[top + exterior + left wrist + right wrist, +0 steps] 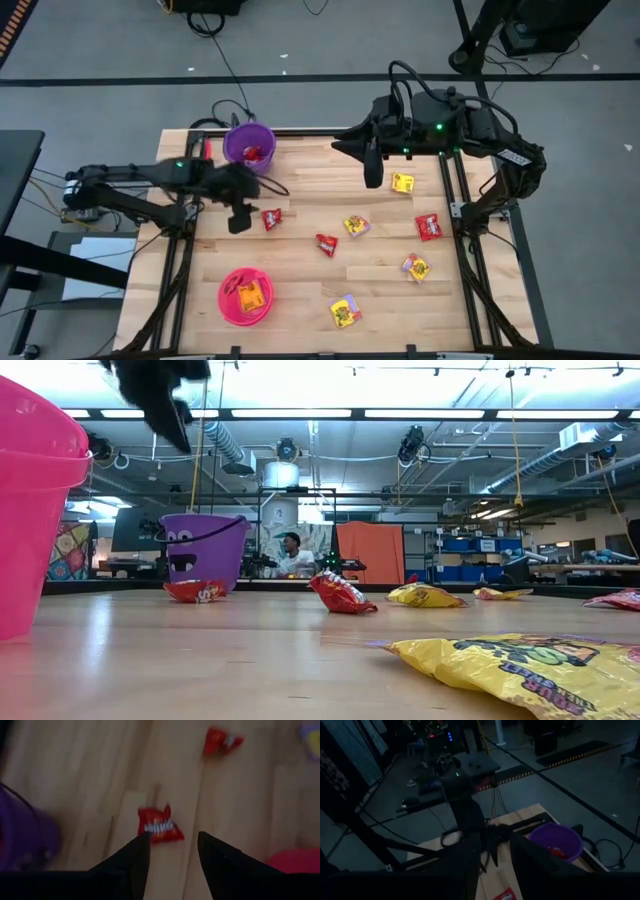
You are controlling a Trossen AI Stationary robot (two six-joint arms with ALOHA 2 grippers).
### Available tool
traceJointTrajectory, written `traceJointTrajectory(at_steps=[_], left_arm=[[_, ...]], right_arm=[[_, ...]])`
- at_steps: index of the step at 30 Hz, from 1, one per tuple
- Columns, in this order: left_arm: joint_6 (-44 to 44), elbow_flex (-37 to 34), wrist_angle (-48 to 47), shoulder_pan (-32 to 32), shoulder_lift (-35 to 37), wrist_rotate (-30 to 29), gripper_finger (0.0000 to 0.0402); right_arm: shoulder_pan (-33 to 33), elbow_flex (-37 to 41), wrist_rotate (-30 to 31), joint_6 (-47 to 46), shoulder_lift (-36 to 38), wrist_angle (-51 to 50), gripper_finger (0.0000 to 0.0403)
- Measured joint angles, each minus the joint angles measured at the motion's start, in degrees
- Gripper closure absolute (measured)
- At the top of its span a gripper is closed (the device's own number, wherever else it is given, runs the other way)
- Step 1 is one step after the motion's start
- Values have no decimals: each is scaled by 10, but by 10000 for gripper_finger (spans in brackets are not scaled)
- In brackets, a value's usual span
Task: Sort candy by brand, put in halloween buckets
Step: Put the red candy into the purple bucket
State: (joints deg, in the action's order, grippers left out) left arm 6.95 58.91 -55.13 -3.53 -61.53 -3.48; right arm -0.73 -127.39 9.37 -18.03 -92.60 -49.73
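Note:
My left gripper (238, 222) (172, 840) hangs open well above the table, its fingertips a little short of a red candy packet (271, 218) (160, 826) that lies flat on the wood. Nothing is between its fingers. It shows at the low view's top left (155, 395). The purple bucket (249, 145) (203, 548) stands at the far left with red candy inside. The pink bucket (246, 296) (35, 510) stands near the front edge with a yellow packet inside. My right gripper (372, 178) (495, 870) waits open, high over the far side of the table.
Loose packets lie across the table's middle and right: red ones (326, 243) (429, 227) and yellow ones (356, 225) (403, 182) (416, 267) (346, 312). A person (292, 552) sits in the room far behind the table.

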Motion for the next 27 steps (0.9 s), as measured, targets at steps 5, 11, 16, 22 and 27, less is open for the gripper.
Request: traceJointTrajectory(at_steps=[5,11,16,22,27], left_arm=[[25,-82,63,0,-11,1,230],[42,-133,138,-4,-41,-4,229],[41,-137,174,-14,-93,-5,228],[39,-138,193,-17,-164,12,228],[38,-138,214,-17,-202,12,228]], right_arm=[[0,0,-1,1,0,0,284],[0,0,-19,2,0,0,284],[0,0,-25,2,0,-2,284],[0,0,-41,4,0,-2,284],[0,0,-45,3,0,1,285]])
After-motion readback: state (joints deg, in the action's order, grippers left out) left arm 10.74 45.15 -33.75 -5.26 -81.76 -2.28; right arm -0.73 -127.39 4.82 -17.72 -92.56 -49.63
